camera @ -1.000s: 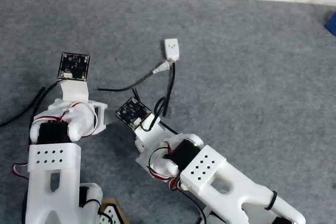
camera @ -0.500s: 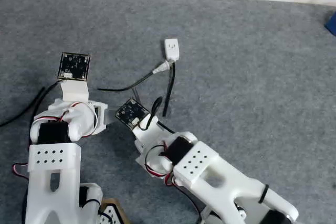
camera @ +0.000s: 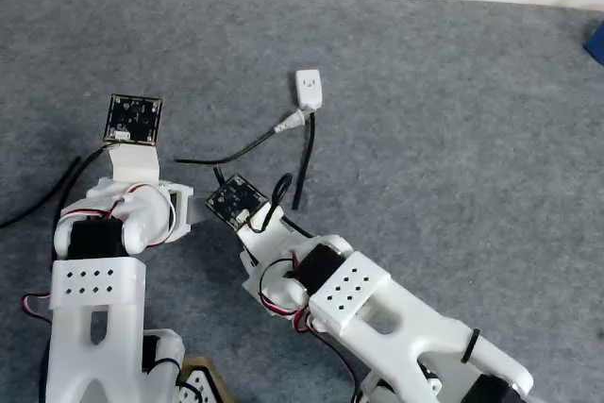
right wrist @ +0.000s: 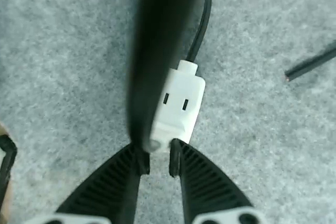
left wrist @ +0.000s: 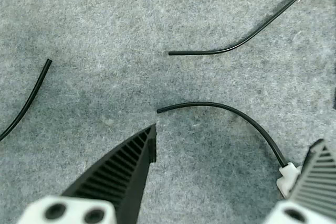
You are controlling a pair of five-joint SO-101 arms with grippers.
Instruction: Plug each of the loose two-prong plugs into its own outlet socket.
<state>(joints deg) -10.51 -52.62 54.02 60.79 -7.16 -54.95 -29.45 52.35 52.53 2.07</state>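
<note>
Right claw [right wrist: 157, 156] is nearly shut at the near end of a white socket [right wrist: 181, 103]. Its two black ribbed fingers are almost together, and the two slots look up at the wrist camera. A black cord leaves the far end of the block, so the long axis of the socket runs on in line with the claw.

For the coming move, I think the important thing is the loose white plug [camera: 291, 123]. It lies on the grey table [camera: 453, 139] beyond the right arm, toward the far edge, and well apart from that socket. Its body lies slantwise: the cord trails back toward the left side, and the front end points to the far right, near a second socket [camera: 309, 89]. The right arm seems to me nearer to this plug than the left arm.

Left claw [left wrist: 237, 135] has its fingers wide apart over the table and grips nothing. A curved cord with a small white end piece [left wrist: 287, 176] lies under it, the white piece just beside one finger.

Plug and sockets look like hard, smooth plastic, boxy with rounded corners. The cords are thin and keep their bends. The table cover is a fuzzy felt.
</note>
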